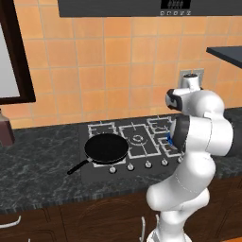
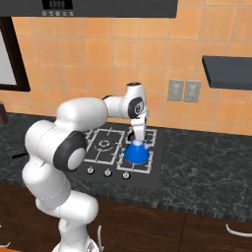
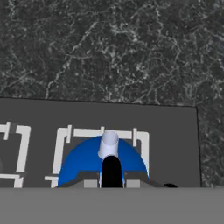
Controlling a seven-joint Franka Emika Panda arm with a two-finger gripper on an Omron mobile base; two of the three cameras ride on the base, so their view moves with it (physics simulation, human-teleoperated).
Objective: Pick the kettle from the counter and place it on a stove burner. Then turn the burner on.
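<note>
Kettle [image 2: 135,153] sits on the front right burner [image 2: 139,158], hand [image 2: 138,140] clamped on its thin black handle [image 3: 111,170], which looks like the best hold: small, rigid, probably light, maybe slippery.

A black frying pan [image 1: 106,148] sits on the stove's [image 1: 142,142] front-left burner, handle pointing left.

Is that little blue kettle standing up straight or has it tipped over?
Upright. The kettle sits base-down on the stove's front right burner grate, cone pointing up, with the hand shut on its black handle from above.
</note>
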